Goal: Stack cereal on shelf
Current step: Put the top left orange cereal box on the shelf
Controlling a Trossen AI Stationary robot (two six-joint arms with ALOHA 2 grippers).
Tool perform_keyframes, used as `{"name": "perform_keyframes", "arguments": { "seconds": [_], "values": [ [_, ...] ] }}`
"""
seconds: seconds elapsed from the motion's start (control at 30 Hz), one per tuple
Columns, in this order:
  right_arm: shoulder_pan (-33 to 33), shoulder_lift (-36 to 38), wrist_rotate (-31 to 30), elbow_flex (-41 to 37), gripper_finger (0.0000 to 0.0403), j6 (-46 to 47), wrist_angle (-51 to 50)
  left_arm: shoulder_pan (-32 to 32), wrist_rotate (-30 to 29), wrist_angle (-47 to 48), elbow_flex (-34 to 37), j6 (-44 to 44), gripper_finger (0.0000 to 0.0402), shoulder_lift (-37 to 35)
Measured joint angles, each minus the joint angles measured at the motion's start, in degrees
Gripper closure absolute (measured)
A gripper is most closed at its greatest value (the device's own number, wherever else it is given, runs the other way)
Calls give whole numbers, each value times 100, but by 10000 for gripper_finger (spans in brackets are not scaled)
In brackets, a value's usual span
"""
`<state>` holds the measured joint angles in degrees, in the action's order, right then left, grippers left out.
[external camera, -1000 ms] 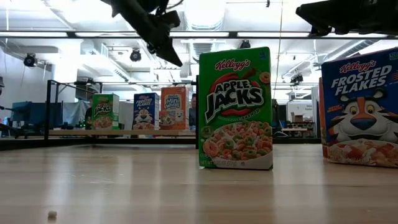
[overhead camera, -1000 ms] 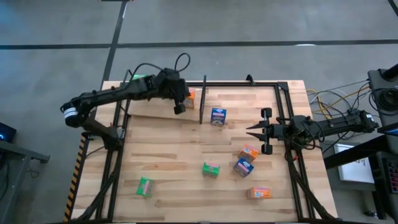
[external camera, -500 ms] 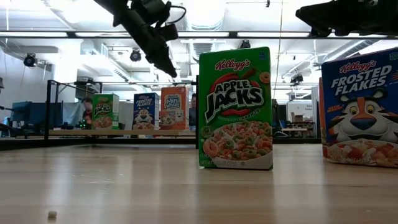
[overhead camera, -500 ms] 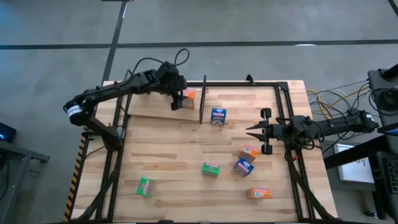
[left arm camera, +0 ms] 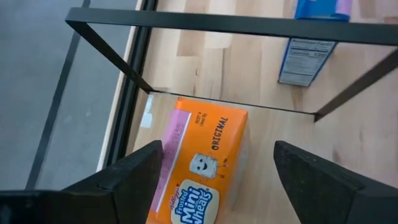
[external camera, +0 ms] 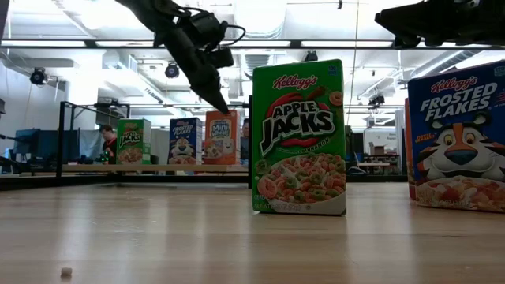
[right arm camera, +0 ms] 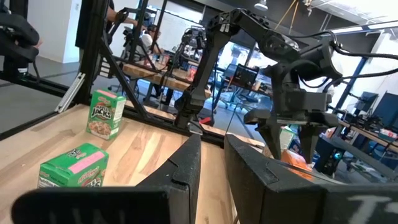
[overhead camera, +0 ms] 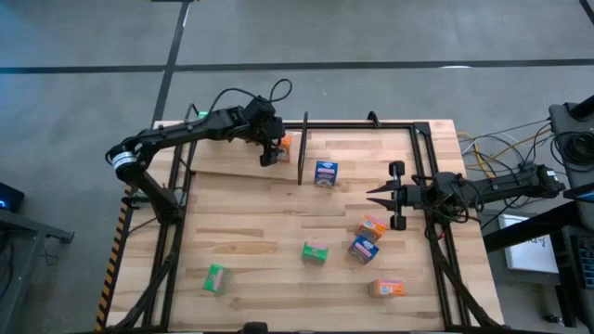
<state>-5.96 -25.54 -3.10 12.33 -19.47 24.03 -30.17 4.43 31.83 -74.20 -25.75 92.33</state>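
The shelf [overhead camera: 223, 160] lies at the table's far left. A green [external camera: 133, 141], a blue [external camera: 184, 140] and an orange cereal box [external camera: 221, 136] stand upright on it in a row. My left gripper [overhead camera: 272, 153] hangs open just above the orange box [left arm camera: 205, 168], pointing steeply down, one finger [left arm camera: 134, 180] on either side and clear of it. My right gripper [overhead camera: 373, 196] waits at the table's right edge, raised, nearly level, shut to a narrow slit [right arm camera: 212, 155] with nothing in it.
Loose cereal boxes lie about the table: blue [overhead camera: 326, 173] right of the black divider rod [overhead camera: 302, 148], orange [overhead camera: 371, 227], blue [overhead camera: 363, 248], green [overhead camera: 315, 252], green [overhead camera: 216, 278], orange [overhead camera: 387, 288]. The shelf's black frame bar [left arm camera: 205, 25] crosses just beyond the orange box.
My left gripper has sunk toward the orange box on the shelf, shifting a little toward the table's far edge, and has opened. The boxes have kept their places.
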Motion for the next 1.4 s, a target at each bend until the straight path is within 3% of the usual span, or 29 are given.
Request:
{"name": "perform_keyframes", "arguments": {
  "seconds": [0.4,0.93,1.4],
  "values": [
    [0,0,-119,-1,339,1,-16,-4,-7,54,-2,-31,124,-136],
    [2,0,-179,1,339,38,-63,-50,-38,-35,-2,-34,93,-36],
    [2,0,-185,1,339,35,-67,-97,-47,-32,-2,-204,145,139]
  ]
}}
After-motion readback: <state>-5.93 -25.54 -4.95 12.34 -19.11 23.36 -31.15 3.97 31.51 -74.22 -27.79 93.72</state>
